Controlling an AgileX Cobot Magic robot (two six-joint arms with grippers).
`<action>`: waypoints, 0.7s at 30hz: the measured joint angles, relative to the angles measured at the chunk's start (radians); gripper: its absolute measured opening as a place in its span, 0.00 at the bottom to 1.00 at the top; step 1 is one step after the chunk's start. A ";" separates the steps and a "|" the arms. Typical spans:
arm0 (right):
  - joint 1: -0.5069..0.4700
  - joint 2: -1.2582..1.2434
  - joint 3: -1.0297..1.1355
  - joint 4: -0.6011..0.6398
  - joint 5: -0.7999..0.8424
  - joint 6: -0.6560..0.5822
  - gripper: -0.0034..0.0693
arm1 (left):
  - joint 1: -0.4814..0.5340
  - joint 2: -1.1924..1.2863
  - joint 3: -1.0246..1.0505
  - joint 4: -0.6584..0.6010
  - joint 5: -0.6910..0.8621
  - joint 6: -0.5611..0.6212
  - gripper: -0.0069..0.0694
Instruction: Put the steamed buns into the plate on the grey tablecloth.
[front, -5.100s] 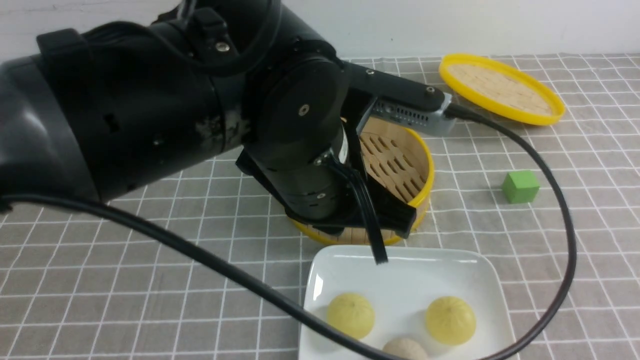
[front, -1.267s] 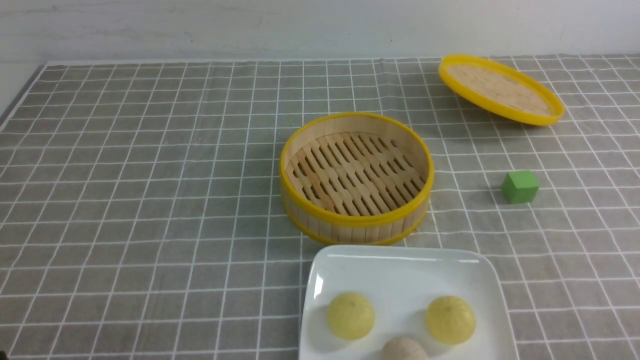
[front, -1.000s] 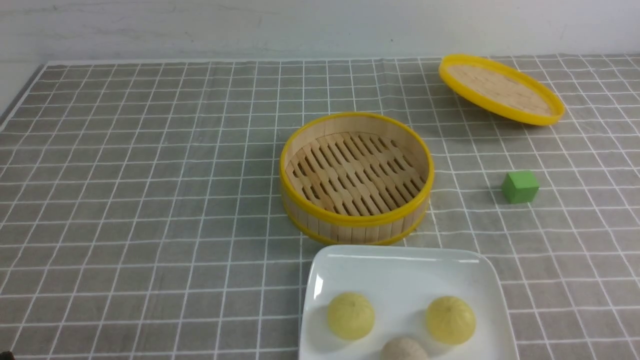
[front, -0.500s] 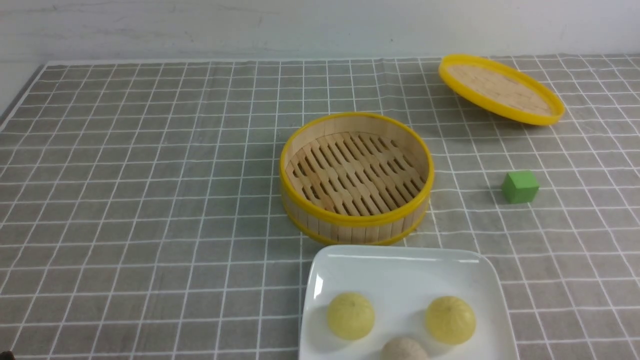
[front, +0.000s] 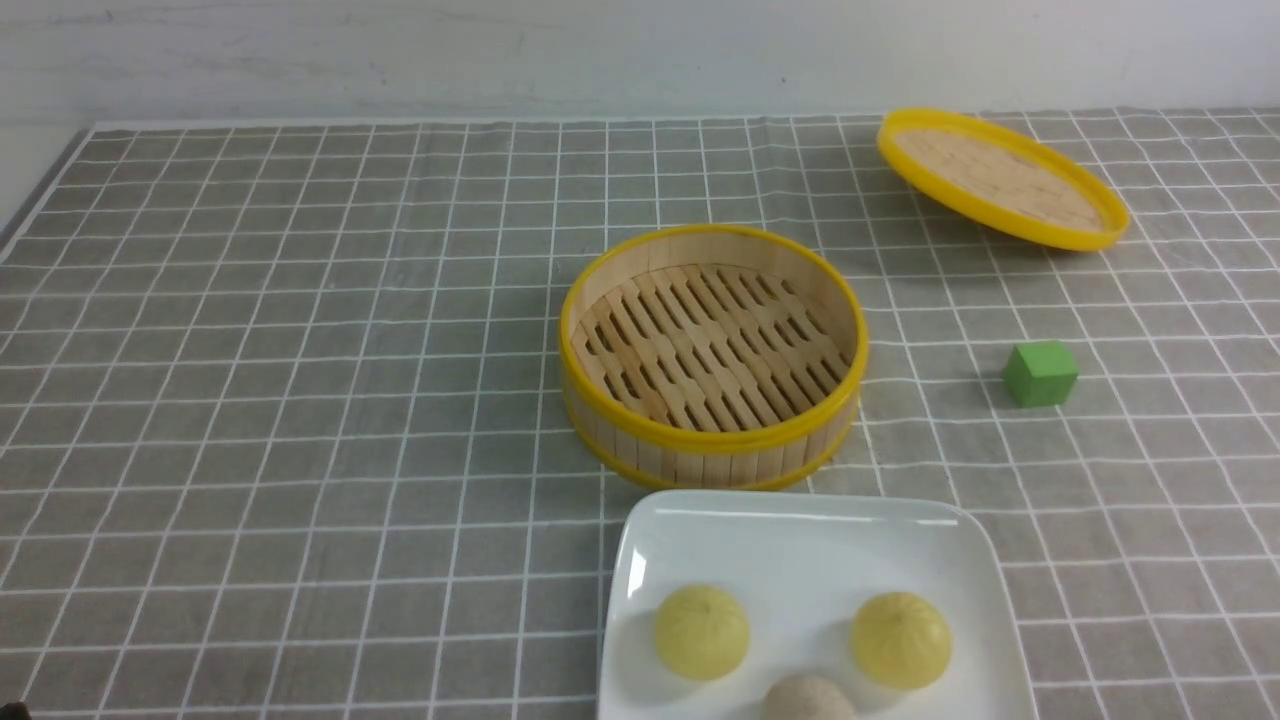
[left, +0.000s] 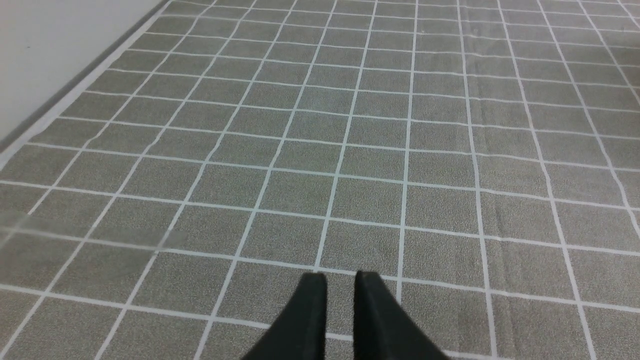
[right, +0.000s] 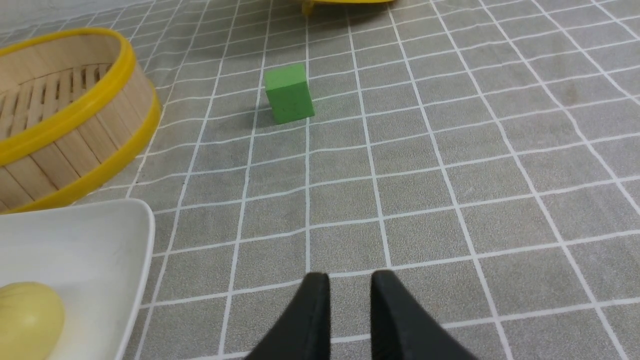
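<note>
Grey fabric tablecloth (front: 300, 380) w/ thin white grid lines covers the whole work surface; it also fills the left wrist view.

Large glossy white square plate (front: 800, 540), rounded corners, raised rim: sits on the cloth at the near edge of the front view, right of centre, just in front of the steamer. Its near side is cut off by the frame.

Round bamboo steamer basket w/ yellow rim (front: 712, 352): centre of cloth, open, slatted floor bare.

Flat round bamboo lid w/ yellow rim (front: 1002, 178): far right, tilted, one edge raised off the cloth. Well apart from the steamer.

Steamed buns, 3 pcs, all inside the plate, near half:
- pale yellow domed bun, left (front: 701, 632)
- pale yellow domed bun, right (front: 900, 640)
- off-white beige bun (front: 808, 698), between and in front of the other two, partly cut off by the frame edge.
The buns stand apart from each other.

Small green cube (front: 1041, 373): on the cloth, right of the steamer, apart from it.

End effectors (wrist views only; neither shows in the front view):
- Left gripper (left: 340, 285): black fingers w/ a narrow gap between tips, nothing between them, over bare cloth.
- Right gripper (right: 350, 287): black fingers w/ a slightly wider but still narrow gap, holding nothing, over bare cloth near the plate corner, w/ the green cube ahead.
</note>
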 joint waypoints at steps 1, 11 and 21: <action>0.000 0.000 0.000 0.000 0.000 0.000 0.24 | 0.000 0.000 0.000 0.000 0.000 0.000 0.25; 0.000 0.000 0.000 0.000 0.000 0.000 0.26 | 0.000 0.000 0.000 0.000 0.000 0.000 0.26; 0.000 0.000 0.000 0.000 0.000 0.000 0.26 | 0.000 0.000 0.000 0.000 0.000 0.000 0.28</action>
